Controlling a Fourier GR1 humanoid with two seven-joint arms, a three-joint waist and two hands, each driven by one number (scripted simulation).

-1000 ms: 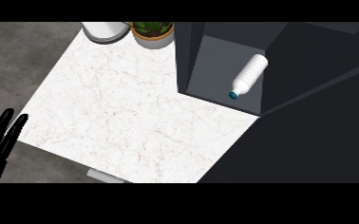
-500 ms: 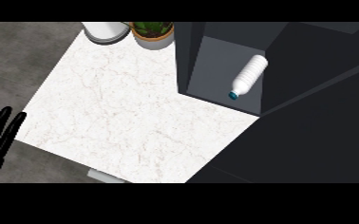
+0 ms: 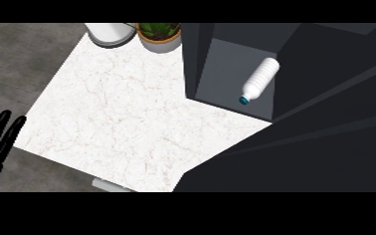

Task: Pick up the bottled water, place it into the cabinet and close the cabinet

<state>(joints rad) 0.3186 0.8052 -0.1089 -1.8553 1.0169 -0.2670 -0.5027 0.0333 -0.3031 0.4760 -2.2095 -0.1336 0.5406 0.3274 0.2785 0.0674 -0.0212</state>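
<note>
The bottled water (image 3: 260,80), white with a teal cap, lies on its side inside the dark cabinet (image 3: 220,69), cap towards the front. A large dark panel (image 3: 308,149), seemingly the cabinet door, covers the lower right of the view. My left hand (image 3: 10,132) shows only as straight black fingers at the left edge, off the counter's corner, holding nothing. The right hand is not visible.
The white marble counter (image 3: 125,114) fills the middle. At its far edge stand a potted plant (image 3: 159,35) and a white vessel (image 3: 110,33). Grey floor lies to the left.
The left hand's fingers have slipped a little lower at the left edge. The bottle looks unchanged, but the large dark panel now covers more of the counter.
</note>
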